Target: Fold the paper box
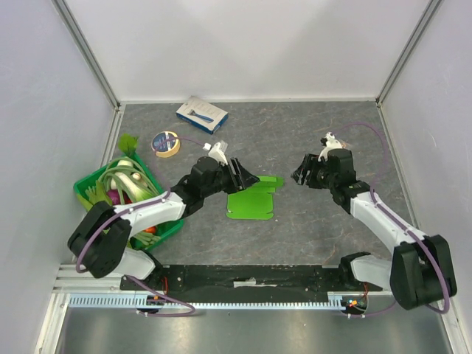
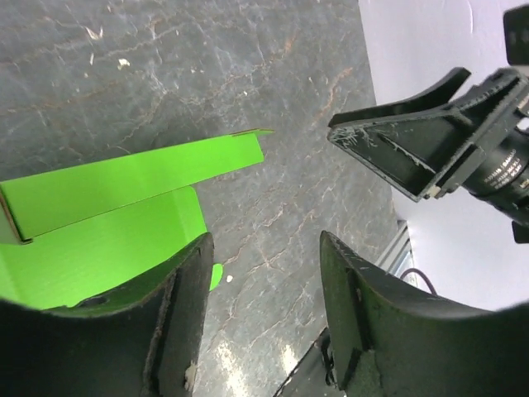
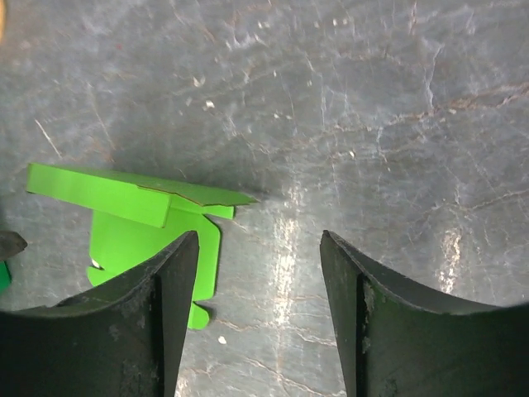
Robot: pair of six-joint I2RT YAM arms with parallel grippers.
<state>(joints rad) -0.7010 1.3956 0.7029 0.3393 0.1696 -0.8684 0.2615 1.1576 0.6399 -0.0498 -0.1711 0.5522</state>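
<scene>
The paper box is a lime-green card lying mostly flat on the grey table, with one flap raised along its far edge. My left gripper hovers at the card's far left corner, open and empty. In the left wrist view the card sits beside the left finger, and the raised flap points right. My right gripper is open to the right of the card, apart from it. The right wrist view shows the card to the left of the gripper, with only bare table between the fingers.
A darker green crate with vegetables stands at the left beside the left arm. A tape roll and a blue-and-white flat carton lie at the back left. Walls close in the table on three sides.
</scene>
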